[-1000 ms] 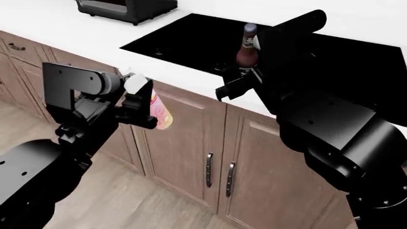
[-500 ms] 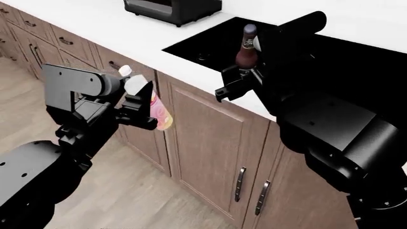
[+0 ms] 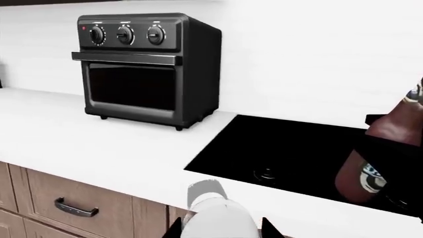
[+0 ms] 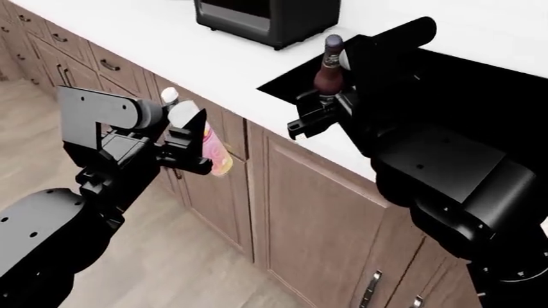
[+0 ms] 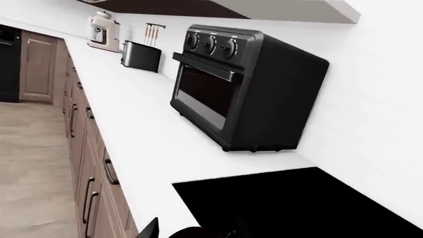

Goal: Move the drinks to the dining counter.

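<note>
In the head view the left gripper (image 4: pixel 190 151) is closed around the pink-and-yellow bottle (image 4: pixel 210 144), holding it by its body with the white cap (image 4: pixel 169 95) pointing up and away; the bottle hangs in the air on the near side of the white counter (image 4: pixel 171 54), in front of the brown cabinet doors (image 4: pixel 308 218), above the wood floor (image 4: pixel 179 256). The right gripper (image 4: pixel 319 112) is clamped on the lower part of the dark brown beer bottle (image 4: pixel 328 67), which stands upright over the near left corner of the black cooktop (image 4: pixel 479 83); whether its base touches the surface cannot be told. A black toaster oven (image 4: pixel 265 16) sits on the counter at the far side, just left of the cooktop. In the left wrist view the white cap (image 3: pixel 206 191) shows between the jaw tips, with the beer bottle (image 3: pixel 370 158) off to the right over the cooktop (image 3: pixel 290 153) and the oven (image 3: pixel 148 69) against the white wall. The right wrist view shows the same oven (image 5: pixel 244 84), a small toaster (image 5: pixel 140 55) and a stand mixer (image 5: pixel 104 30) farther along the counter
</note>
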Motion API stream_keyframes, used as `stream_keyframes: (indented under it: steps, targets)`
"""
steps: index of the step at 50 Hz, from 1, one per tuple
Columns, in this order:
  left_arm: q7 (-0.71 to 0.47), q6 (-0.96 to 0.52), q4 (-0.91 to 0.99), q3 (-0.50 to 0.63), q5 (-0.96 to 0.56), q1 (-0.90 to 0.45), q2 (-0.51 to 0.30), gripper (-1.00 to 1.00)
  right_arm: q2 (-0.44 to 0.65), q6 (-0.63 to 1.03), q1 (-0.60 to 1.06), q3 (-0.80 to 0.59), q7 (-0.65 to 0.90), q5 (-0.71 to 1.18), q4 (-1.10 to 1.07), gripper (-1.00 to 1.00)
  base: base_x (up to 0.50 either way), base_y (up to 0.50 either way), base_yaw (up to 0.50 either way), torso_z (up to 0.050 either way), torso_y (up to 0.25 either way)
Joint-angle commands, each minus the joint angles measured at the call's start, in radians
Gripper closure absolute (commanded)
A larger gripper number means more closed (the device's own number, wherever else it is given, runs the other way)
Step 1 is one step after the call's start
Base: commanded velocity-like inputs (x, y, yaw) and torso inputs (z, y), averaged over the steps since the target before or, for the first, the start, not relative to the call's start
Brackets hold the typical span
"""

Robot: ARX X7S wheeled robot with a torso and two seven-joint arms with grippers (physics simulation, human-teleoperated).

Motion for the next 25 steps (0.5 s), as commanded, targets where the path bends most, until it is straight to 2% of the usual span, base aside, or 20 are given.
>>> stream_keyframes:
  steps: [1,9,25]
  targets:
    - [-0.01,0.006,0.005,-0.006,-0.015,-0.008,-0.002,1.0,0.0,-0.007,-0.003,0.004,-0.013,-0.01,-0.001,1.0,0.23,0.51,0.0,0.01,0.0]
    - [-0.011,0.013,0.002,0.002,-0.015,-0.006,-0.003,1.0,0.007,-0.005,-0.008,0.005,-0.005,-0.009,-0.009,1.0,0.23,0.5,0.0,0.0,0.003]
    - [-0.015,0.021,0.0,0.002,-0.022,-0.001,-0.009,1.0,0.01,0.003,-0.007,-0.01,0.013,-0.026,-0.009,1.0,0.13,0.62,0.0,0.0,0.002]
